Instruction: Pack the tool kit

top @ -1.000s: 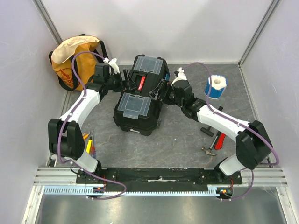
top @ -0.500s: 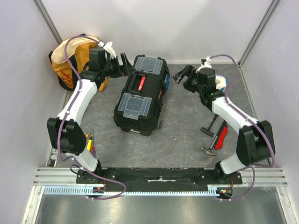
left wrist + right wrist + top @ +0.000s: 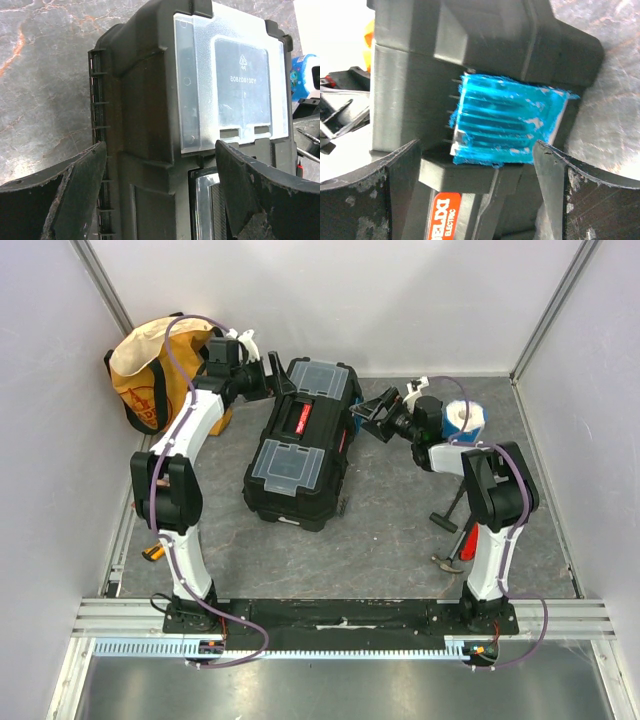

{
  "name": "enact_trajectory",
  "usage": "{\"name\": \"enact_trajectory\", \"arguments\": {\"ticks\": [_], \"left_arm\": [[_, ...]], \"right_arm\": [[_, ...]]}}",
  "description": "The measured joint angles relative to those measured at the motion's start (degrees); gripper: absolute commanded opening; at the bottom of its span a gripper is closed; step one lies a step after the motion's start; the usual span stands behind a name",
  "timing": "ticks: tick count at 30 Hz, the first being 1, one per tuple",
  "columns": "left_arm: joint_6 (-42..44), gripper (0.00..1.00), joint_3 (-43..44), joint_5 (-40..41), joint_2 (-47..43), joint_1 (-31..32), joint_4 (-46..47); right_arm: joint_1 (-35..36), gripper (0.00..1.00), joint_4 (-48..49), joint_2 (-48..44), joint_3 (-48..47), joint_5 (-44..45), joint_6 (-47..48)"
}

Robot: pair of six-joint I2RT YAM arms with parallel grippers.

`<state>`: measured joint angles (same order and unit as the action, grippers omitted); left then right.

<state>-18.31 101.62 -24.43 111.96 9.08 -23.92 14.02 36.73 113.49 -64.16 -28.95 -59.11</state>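
Note:
The tool kit point(image 3: 300, 445) is a black toolbox lying shut mid-table, with two clear-lidded compartments and a red-marked handle. My left gripper point(image 3: 276, 380) hovers open at its far left corner. In the left wrist view the clear lid point(image 3: 230, 85) and the box's edge lie beyond my open left gripper point(image 3: 160, 185), which holds nothing. My right gripper point(image 3: 377, 415) stands open just off the box's right side. In the right wrist view the open jaws of my right gripper point(image 3: 477, 192) face a frayed blue pad point(image 3: 510, 122) and a red label point(image 3: 440, 217) without touching them.
A yellow-orange fabric bag point(image 3: 150, 365) sits at the back left. A blue-wrapped roll point(image 3: 463, 422) stands behind the right arm. A hammer point(image 3: 450, 530) and a red-handled tool point(image 3: 471, 540) lie at the right. A screwdriver point(image 3: 152, 552) lies near the left arm's base.
Both grippers have moved away from the toolbox's handle area and opened slightly wider. The left one went to the far left corner, the right one swung out to the right side; both arms folded back.

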Motion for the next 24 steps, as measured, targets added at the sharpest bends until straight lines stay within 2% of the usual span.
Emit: {"name": "enact_trajectory", "arguments": {"ticks": [7, 16, 24], "left_arm": [[0.13, 0.93, 0.76, -0.28, 0.81, -0.39, 1.95], [-0.04, 0.93, 1.99, -3.5, 3.67, -0.98, 4.92], [0.0, 0.93, 6.29, -8.94, 7.63, -1.16, 3.56]], "right_arm": [[-0.17, 0.98, 13.35, 5.95, -0.04, -1.99, -6.4], [-0.26, 0.98, 16.9, 9.94, -0.31, -2.82, -7.65], [-0.39, 0.98, 26.99, 16.0, -2.86, -5.95, -13.09]]}}
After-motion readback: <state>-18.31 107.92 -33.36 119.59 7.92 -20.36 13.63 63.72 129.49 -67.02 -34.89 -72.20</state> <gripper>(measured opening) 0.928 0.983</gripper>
